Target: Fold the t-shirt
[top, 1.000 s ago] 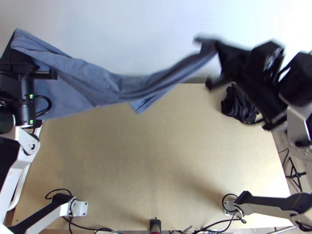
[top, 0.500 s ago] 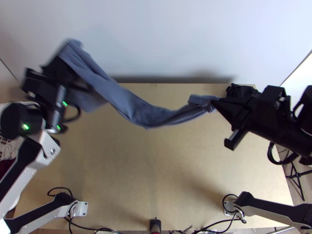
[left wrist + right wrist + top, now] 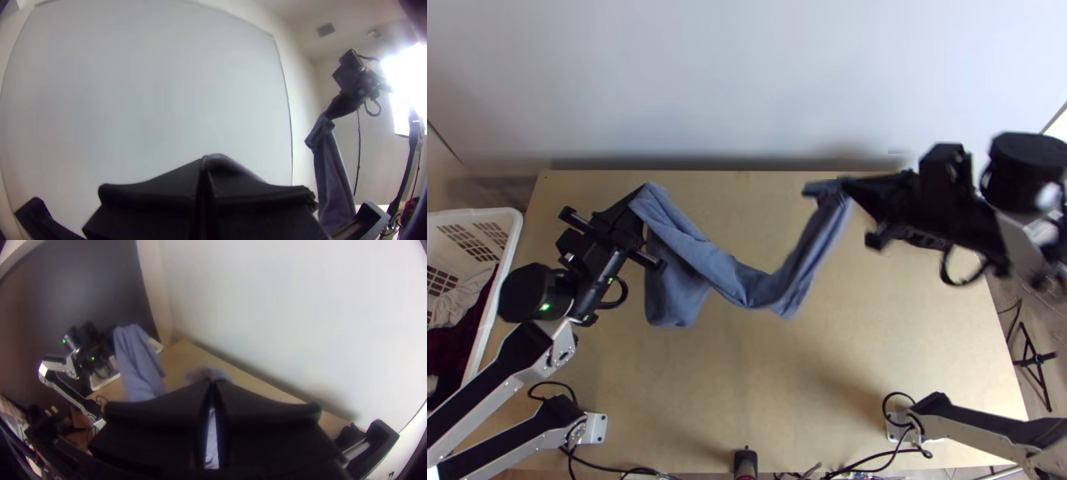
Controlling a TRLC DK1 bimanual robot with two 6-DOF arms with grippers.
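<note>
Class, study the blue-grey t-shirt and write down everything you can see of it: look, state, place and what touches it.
The t-shirt is plain blue-grey, its fabric soft-looking and creased. It is unfolded, pinched at one place by the left gripper and at another by the right gripper. Between them it sags in a bunched band, with a wider flap hanging near the left gripper. In the top view it lies over the wooden table; whether it touches the wood is unclear.

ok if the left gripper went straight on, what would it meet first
Probably the white wall beyond the table; the way from the left gripper looks free, though depth is unclear.
</note>
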